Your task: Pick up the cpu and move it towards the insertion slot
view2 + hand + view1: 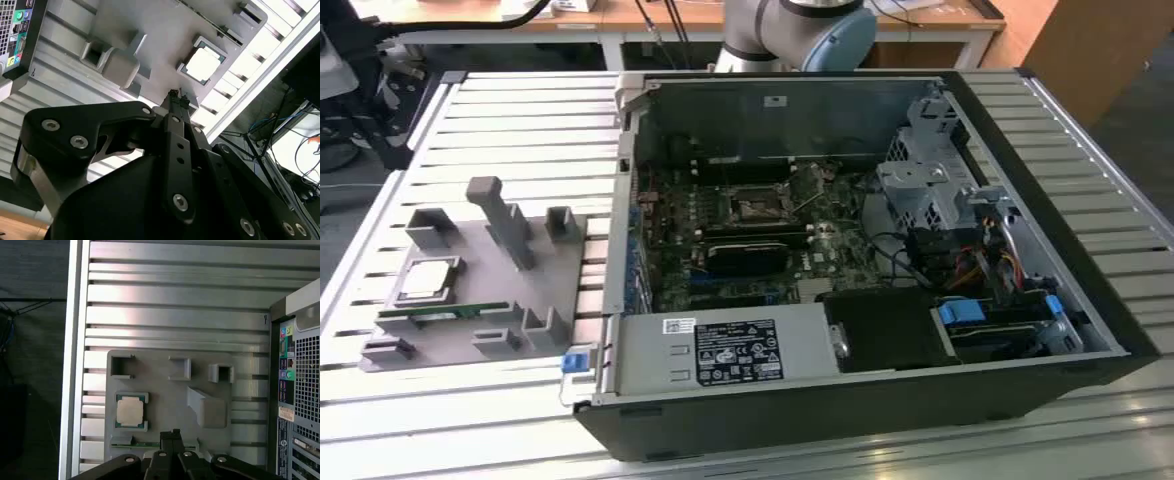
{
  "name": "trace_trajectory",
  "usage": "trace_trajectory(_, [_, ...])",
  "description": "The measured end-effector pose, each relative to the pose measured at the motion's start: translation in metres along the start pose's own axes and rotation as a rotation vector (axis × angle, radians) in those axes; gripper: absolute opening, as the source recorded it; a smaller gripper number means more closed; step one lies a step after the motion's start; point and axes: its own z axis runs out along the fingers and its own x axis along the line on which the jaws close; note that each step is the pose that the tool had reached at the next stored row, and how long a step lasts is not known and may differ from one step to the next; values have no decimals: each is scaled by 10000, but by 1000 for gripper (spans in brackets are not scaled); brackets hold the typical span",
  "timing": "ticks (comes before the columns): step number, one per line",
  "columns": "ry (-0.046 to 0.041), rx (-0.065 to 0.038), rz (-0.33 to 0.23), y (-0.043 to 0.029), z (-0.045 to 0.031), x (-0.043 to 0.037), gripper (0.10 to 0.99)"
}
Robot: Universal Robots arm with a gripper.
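— Where's the cpu (130, 410)?
— In its recess on the grey holder plate (160, 390), well apart from the insertion slot (757, 207) inside the open computer case (774, 110).
— And the gripper (175, 96)?
— Over the plate near the cpu, fingertips pressed together, holding nothing.

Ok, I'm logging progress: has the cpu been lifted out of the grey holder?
No, in the first wrist view the cpu lies flat in its pocket on the grey holder, apart from the tool.
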Motion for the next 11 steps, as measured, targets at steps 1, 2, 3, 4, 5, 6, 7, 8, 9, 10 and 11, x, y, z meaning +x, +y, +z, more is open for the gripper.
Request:
trace_trajectory(1, [0,0,0,0,0,0,106])
trace_trajectory(2, [0,0,0,0,0,0,106])
trace_trajectory(3, [0,0,0,0,0,0,106])
trace_trajectory(4, [0,0,0,0,0,0,106])
trace_trajectory(5, [0,0,0,0,0,0,106])
trace_trajectory(6, [0,1,0,0,0,0,106])
trace_trajectory(7, [2,2,0,0,-1,3,106])
trace_trajectory(8, [1,1,1,0,0,9,106])
trace_trajectory(9, [1,1,1,1,0,18,106])
trace_trajectory(10, [1,1,1,1,0,33,106])
trace_trajectory(11, [1,1,0,1,-1,49,106])
